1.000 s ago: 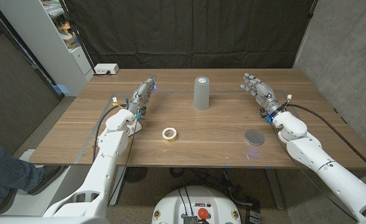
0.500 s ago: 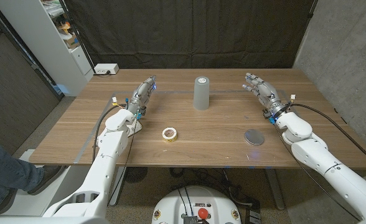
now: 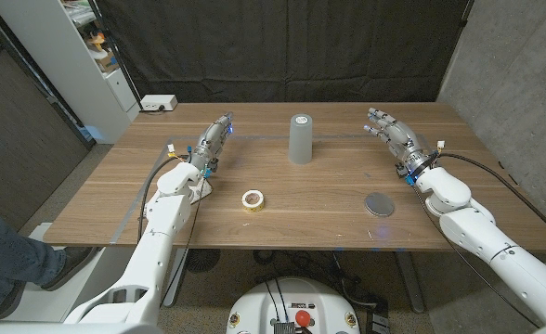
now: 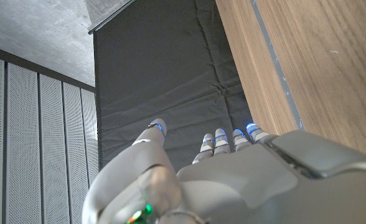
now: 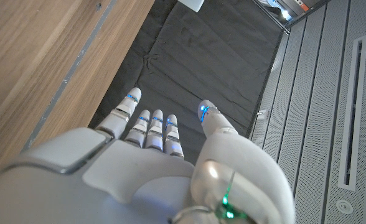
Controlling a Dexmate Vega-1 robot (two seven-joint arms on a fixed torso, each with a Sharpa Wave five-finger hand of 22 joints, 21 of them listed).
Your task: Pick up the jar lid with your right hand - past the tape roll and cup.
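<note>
The right hand [image 3: 390, 134] is empty with fingers apart, beyond the jar lid [image 3: 378, 204]; the left hand [image 3: 214, 139] likewise holds nothing. The cup [image 3: 299, 138] and tape roll [image 3: 252, 199] stand between them.

The right robot hand [image 3: 390, 131], silver and grey with its fingers spread and holding nothing, now sits a little farther toward the right edge of the wooden surface [image 3: 319, 199] than a second ago. Its white forearm [image 3: 459, 218] swings outward with it, so the flat grey round jar lid [image 3: 378, 204] lies more to its inner side.
</note>
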